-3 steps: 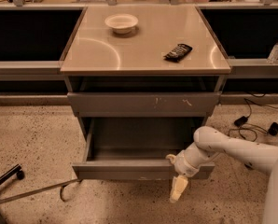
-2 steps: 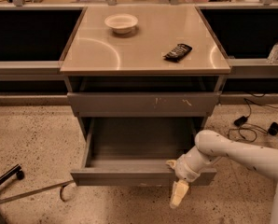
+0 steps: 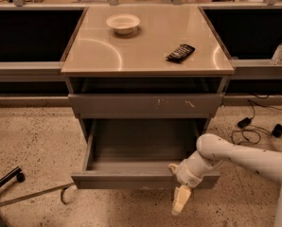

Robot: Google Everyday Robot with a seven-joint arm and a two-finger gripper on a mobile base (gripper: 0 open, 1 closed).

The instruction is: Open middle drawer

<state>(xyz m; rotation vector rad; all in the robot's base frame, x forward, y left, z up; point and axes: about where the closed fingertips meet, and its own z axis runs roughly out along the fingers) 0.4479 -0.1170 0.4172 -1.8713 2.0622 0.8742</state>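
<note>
The middle drawer (image 3: 131, 179) is pulled well out of the grey cabinet. Its plain grey front faces me and its grey box interior (image 3: 141, 145) is open to view and holds nothing. My gripper (image 3: 178, 186) is at the right part of the drawer's front, at its top edge, on the end of my white arm (image 3: 240, 157), which comes in from the right. The scuffed grey front (image 3: 145, 105) above the middle drawer is closed. The lowest front is hidden under the open drawer.
A white bowl (image 3: 123, 22) and a black flat object (image 3: 180, 52) lie on the cabinet top (image 3: 103, 56). A bottle (image 3: 279, 50) stands on the right ledge. Black cables (image 3: 250, 126) lie on the floor at right. A chair leg (image 3: 8, 178) and a metal bar (image 3: 32, 196) are at lower left.
The middle drawer has slid further out toward me. My gripper has moved the same way along with its front edge.
</note>
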